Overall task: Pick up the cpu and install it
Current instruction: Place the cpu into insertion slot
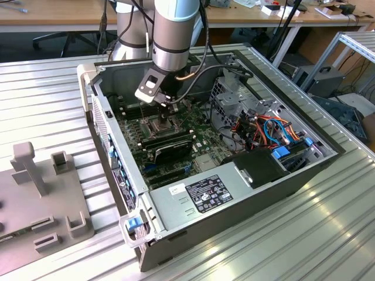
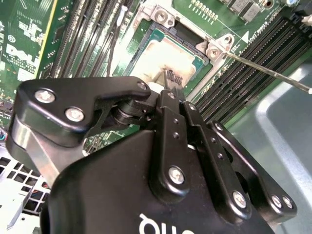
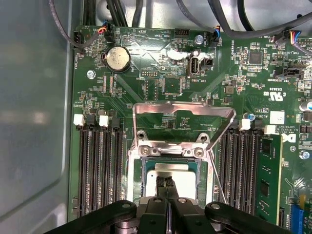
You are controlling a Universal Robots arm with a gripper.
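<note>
The cpu point(image 3: 173, 174), a flat silver-grey square, lies level inside the socket on the green motherboard point(image 3: 161, 83); the second wrist view shows the cpu point(image 2: 163, 53) from closer. My gripper point(image 3: 165, 187) stands straight over it with both black fingers pressed together, tips at or just above the chip's top. I cannot tell whether they touch it. In the second wrist view the gripper point(image 2: 171, 82) hangs over the chip's near edge. The socket's metal load plate point(image 3: 183, 109) is swung up and open. In the exterior view the gripper point(image 1: 167, 111) reaches down into the open computer case.
Rows of black memory slots point(image 3: 100, 165) flank the socket, with a green memory stick point(image 3: 267, 180) beside them. The thin socket lever point(image 2: 268, 70) sticks out sideways. Case walls point(image 3: 34, 122), a power supply point(image 1: 199, 196) and bundled cables point(image 1: 269, 132) crowd the board. A grey fixture plate point(image 1: 35, 199) lies outside.
</note>
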